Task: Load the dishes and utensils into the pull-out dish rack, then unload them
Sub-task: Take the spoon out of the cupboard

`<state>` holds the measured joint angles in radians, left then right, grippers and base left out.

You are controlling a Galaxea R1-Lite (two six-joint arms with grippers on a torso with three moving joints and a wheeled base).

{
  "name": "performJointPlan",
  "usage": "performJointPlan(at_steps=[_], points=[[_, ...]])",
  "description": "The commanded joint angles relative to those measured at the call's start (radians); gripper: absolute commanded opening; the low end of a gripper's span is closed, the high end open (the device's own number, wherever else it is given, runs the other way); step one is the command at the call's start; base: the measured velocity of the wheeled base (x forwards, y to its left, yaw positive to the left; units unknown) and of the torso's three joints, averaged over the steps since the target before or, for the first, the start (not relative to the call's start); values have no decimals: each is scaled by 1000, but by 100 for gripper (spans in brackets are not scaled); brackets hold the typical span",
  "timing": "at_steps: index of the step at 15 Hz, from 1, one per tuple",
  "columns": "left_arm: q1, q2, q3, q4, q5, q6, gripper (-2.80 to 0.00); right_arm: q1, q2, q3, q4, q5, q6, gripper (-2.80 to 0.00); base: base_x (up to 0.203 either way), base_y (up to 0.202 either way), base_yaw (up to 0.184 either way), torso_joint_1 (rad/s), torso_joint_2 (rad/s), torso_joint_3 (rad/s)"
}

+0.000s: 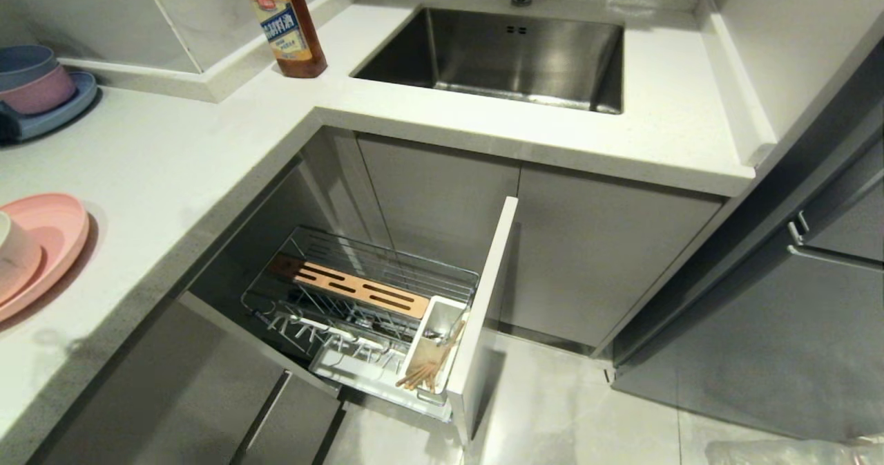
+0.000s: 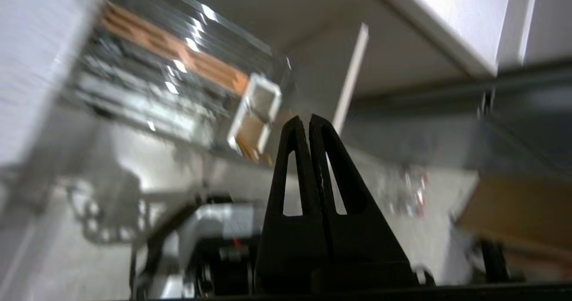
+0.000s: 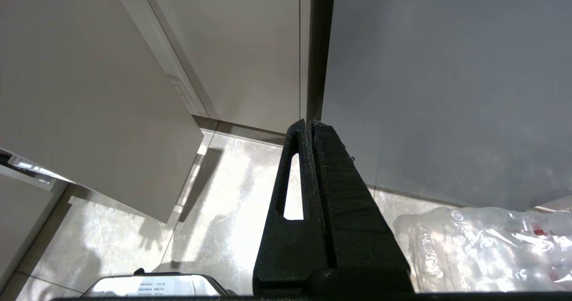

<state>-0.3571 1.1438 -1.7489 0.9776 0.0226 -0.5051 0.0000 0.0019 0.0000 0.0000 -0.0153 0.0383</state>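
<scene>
Chopsticks [image 1: 429, 365] lean in the white utensil cup [image 1: 434, 337] at the front of the pulled-out chrome dish rack [image 1: 359, 299] — wooden block [image 1: 359, 289] behind. Pink plate [image 1: 52, 244] and cream bowl [image 1: 14, 258] sit on the surface [image 1: 173, 168], left. Sauce bottle [image 1: 284, 19] label unreadable. Left gripper [image 2: 308, 120] and right gripper [image 3: 308, 124] — jaws closed, empty.
</scene>
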Motion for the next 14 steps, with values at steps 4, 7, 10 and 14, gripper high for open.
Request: performJointPlan(at_steps=[4, 7, 10, 14], points=[[-84, 281, 60, 94, -57, -51, -280, 0, 0, 3, 0, 0, 0, -280, 0, 0, 0, 0, 0, 0], [-94, 400, 53, 149, -109, -49, -280, 0, 0, 2, 1, 0, 0, -280, 0, 0, 0, 0, 0, 0], [-94, 510, 66, 163, -119, -55, -280, 0, 0, 3, 0, 0, 0, -280, 0, 0, 0, 0, 0, 0], [-94, 629, 87, 170, -137, -60, -280, 0, 0, 2, 0, 0, 0, -280, 0, 0, 0, 0, 0, 0]])
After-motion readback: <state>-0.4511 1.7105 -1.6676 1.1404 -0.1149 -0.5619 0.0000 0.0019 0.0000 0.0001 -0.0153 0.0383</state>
